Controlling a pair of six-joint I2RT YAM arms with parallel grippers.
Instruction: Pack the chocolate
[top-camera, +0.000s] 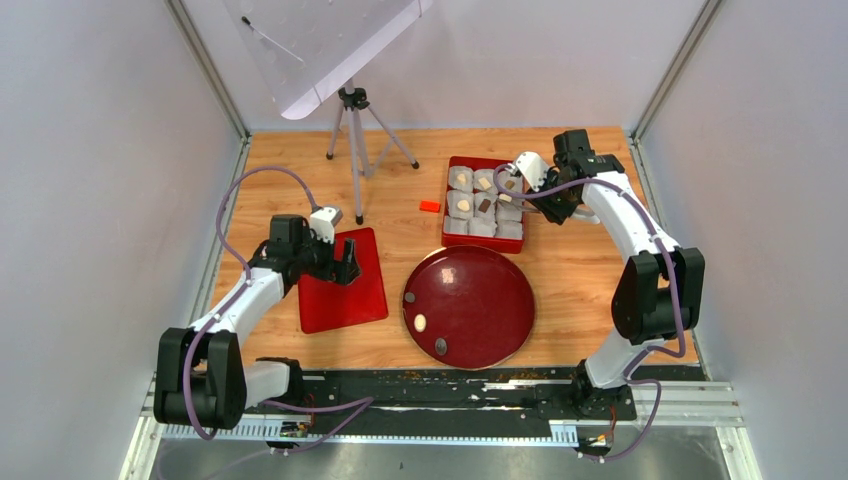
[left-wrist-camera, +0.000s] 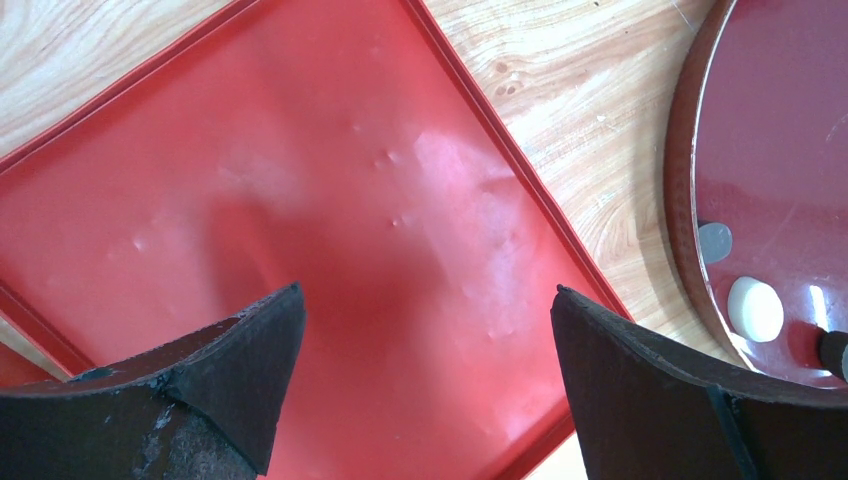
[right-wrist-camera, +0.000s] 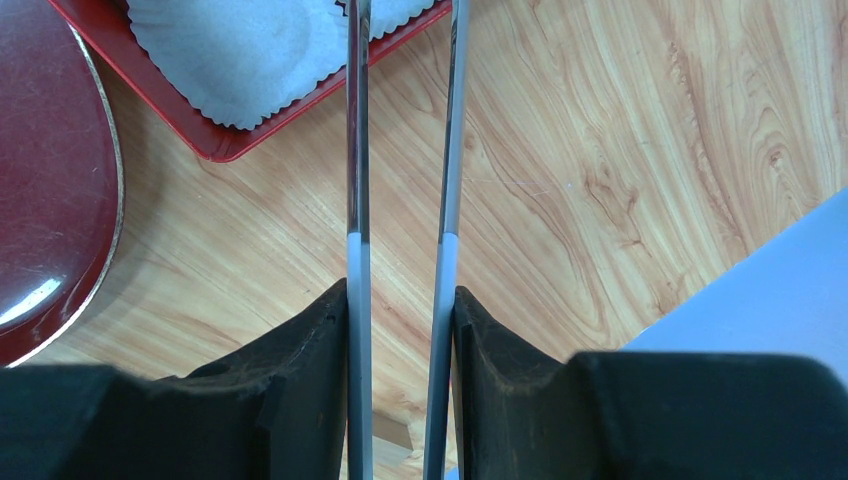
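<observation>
The pale, grained wooden worktop (top-camera: 570, 280) carries everything. The glossy, round dark-red plate (top-camera: 480, 290) lies between the two sets of fingers. The flat red lid (top-camera: 335, 300), smooth plastic with a raised lip, sits directly under the left fingers (top-camera: 347, 266), which gape with nothing between them. The red box (top-camera: 446, 205) lies under the tips of the thin metal tweezers (right-wrist-camera: 356, 150), on which the right fingers (top-camera: 540, 205) are clamped. Its crinkled white paper cups (top-camera: 457, 226) form a grid; several already hold chocolate (top-camera: 463, 205), and others look unfilled. Three small pieces lie on the plate, nearer the left fingers: one cream oval, one dark, one greyish. Packing looks past halfway, I judge; the lid is not yet on.
</observation>
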